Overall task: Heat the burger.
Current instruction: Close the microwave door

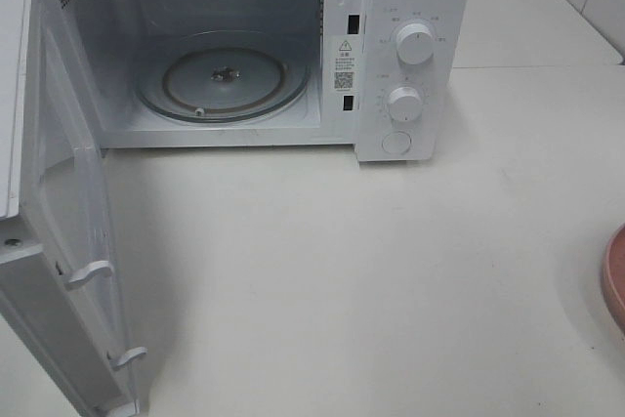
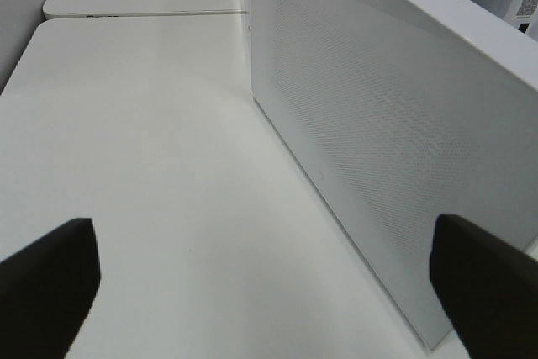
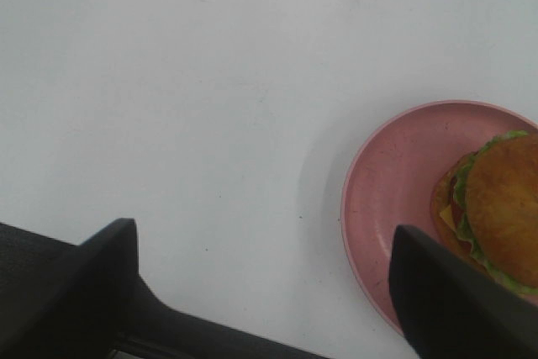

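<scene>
The right hand [image 3: 261, 292] is released, its two dark fingers [image 3: 101, 275] spread wide above the white desk [image 3: 210, 81] and grasping nothing. The burger [image 3: 496, 212] sits on a pink plate [image 3: 391, 191] just beside one of those fingers (the bun partly cut off by the frame edge), not between them. The left hand [image 2: 269, 283] is also released, fingers wide apart over bare desk, with the microwave door [image 2: 395, 140] standing open close by one finger. The microwave [image 1: 410, 7] shows its glass turntable [image 1: 225, 75] bare inside.
</scene>
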Tool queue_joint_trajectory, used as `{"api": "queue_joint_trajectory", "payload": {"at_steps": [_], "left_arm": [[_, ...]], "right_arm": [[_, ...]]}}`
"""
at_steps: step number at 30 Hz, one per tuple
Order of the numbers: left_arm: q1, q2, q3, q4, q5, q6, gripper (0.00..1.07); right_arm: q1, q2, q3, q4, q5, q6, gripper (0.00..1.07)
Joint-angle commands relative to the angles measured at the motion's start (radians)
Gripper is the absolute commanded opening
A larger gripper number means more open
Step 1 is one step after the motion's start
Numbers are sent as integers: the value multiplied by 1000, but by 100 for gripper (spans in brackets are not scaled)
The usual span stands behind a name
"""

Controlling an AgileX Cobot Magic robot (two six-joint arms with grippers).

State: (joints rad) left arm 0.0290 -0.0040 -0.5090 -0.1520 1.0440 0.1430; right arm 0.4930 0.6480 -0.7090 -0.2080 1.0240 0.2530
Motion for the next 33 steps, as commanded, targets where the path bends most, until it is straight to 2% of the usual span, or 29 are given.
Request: {"api": "queue_joint_trajectory", "payload": {"at_steps": [1,3,7,8,10,11,20,25,33], "left_arm": [[1,-18,4,-5,-8,0,100],[1,-18,4,-5,-8,0,100],[1,-18,4,-5,-8,0,100],[1,-18,4,-5,-8,0,100],[1,-18,4,-5,-8,0,100],[1,-18,4,-5,-8,0,100],[1,-18,4,-4,-8,0,100],[1,-18,4,-4,-8,0,100],[1,-19,4,-7,-8,0,100]], "right_arm": [[-3,-55,21,-1,12,-14,76],[-7,-153,75,-4,10,-15,76],[-34,-219,123,0,-9,-26,76],[-78,-260,153,5,-28,-46,76],[-98,-283,170,5,-40,-55,76],[-147,-325,184,5,-41,-78,76],[-294,-471,193,22,-29,-84,76],[-381,-596,195,90,-25,-96,76],[-443,-677,197,110,-26,-126,76]]}}
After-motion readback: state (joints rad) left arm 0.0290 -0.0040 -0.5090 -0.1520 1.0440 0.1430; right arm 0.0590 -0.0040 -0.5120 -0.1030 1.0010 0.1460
